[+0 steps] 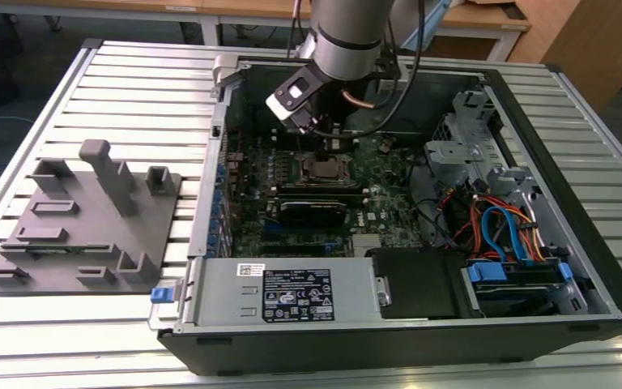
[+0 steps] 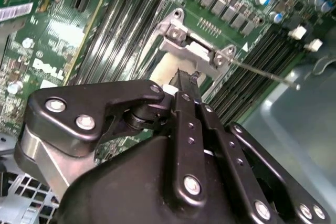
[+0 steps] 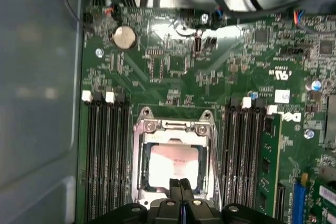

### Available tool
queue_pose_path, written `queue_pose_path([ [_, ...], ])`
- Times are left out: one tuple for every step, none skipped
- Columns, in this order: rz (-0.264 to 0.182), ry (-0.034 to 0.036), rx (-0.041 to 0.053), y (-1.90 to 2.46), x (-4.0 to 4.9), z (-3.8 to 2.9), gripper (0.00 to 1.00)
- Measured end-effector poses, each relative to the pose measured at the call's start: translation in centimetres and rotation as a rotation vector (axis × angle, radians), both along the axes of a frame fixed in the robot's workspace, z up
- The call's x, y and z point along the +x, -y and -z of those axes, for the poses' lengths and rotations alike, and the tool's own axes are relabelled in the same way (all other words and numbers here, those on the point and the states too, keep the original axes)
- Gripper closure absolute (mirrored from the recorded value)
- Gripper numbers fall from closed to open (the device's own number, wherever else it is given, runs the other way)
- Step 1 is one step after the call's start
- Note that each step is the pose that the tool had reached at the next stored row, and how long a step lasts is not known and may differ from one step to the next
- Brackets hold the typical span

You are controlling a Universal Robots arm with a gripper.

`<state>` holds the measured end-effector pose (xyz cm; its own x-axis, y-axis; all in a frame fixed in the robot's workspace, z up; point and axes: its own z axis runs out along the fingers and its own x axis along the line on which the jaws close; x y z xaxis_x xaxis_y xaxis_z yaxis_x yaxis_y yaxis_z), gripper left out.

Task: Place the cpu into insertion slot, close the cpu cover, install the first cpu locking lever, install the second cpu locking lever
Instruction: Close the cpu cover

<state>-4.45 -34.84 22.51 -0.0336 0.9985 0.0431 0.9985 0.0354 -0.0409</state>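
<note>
The insertion slot (image 1: 320, 168) sits on the green board inside the open computer case. In the first wrist view the silver cpu cover (image 3: 140, 156) lies flat around its window, and the shiny cpu (image 3: 173, 162) shows through it. My gripper (image 3: 181, 184) is shut, its black fingertips pressed together over the near edge of the cpu and cover, with nothing seen between them. In the second wrist view the gripper (image 2: 186, 77) points at the cover's hinge end (image 2: 193, 51). A thin locking lever (image 2: 262, 74) sticks out sideways over the memory slots. In the exterior view the gripper (image 1: 330, 147) hangs just above the slot.
Long black memory slots (image 3: 105, 156) flank the socket on both sides. The grey case wall (image 3: 37, 103) is close by. A grey power supply box (image 1: 279, 293) fills the case's front, with cables (image 1: 500, 227) on the exterior view's right. A grey fixture tray (image 1: 84, 235) lies outside the case.
</note>
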Motion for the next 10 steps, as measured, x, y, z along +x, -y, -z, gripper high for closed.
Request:
queue_pose_path([
  [0.0,0.0,0.0,0.0,-0.16,0.13,0.89],
  [0.0,0.0,0.0,0.0,-0.33,0.25,0.89],
  [0.0,0.0,0.0,0.0,-0.49,0.37,0.89],
  [0.0,-0.0001,0.0001,0.0,-0.69,0.47,0.89],
  [0.0,0.0,0.0001,0.0,-0.88,0.56,0.89],
  [0.0,0.0001,0.0003,0.0,-1.01,0.64,0.89],
  [0.0,0.0,0.0005,0.0,-1.1,0.71,0.89],
  [0.0,0.0001,0.0009,0.0,-1.16,0.79,0.89],
  [0.0,0.0002,0.0013,0.0,-1.2,0.9,0.89],
  [-0.001,0.0002,0.0015,0.0,-1.23,1.03,0.89],
])
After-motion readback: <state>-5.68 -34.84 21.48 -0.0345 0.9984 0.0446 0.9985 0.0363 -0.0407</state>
